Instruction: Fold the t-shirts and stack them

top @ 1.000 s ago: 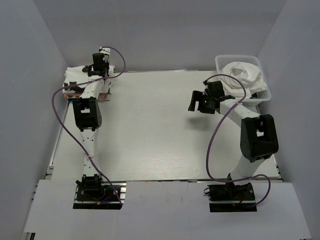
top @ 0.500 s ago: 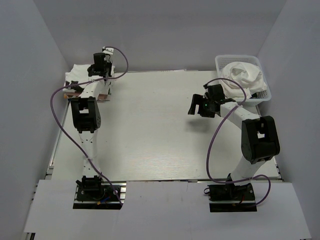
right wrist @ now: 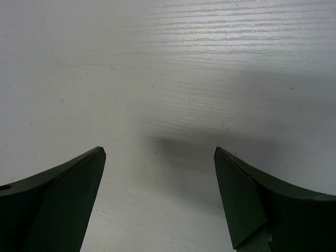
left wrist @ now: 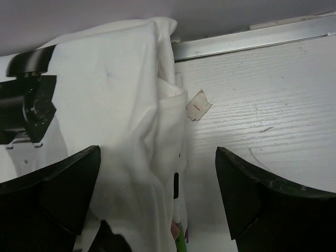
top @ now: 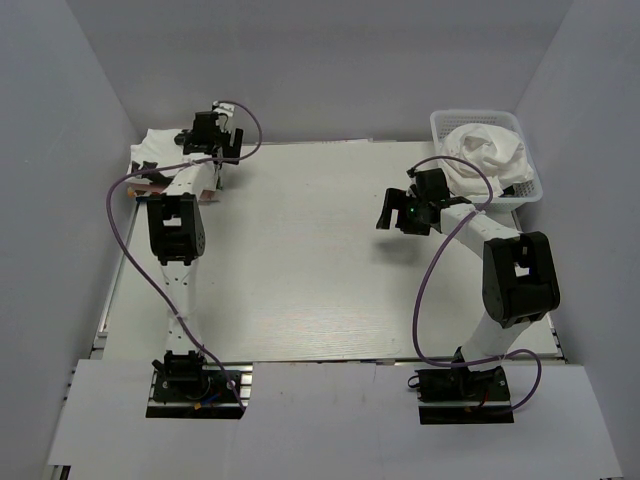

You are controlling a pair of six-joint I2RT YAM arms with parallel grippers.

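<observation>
Folded white t-shirts (top: 152, 152) lie stacked at the table's far left corner. In the left wrist view the stack (left wrist: 115, 105) fills the left half, with a green and pink edge at its bottom. My left gripper (top: 205, 140) hangs over the stack's right edge, open (left wrist: 157, 181), holding nothing. Another white t-shirt (top: 490, 150) lies crumpled in the basket at the far right. My right gripper (top: 395, 210) hovers open (right wrist: 160, 178) above bare table, left of the basket.
The white lattice basket (top: 445, 122) stands at the back right corner. A metal rail (left wrist: 252, 39) runs along the table's far edge. A small scrap of tape (left wrist: 198, 105) sticks to the table beside the stack. Grey walls close in on both sides.
My left gripper has opened and let go of the shirt on the stack, shifting slightly right. The right gripper edged a little nearer, then stayed still and open.
</observation>
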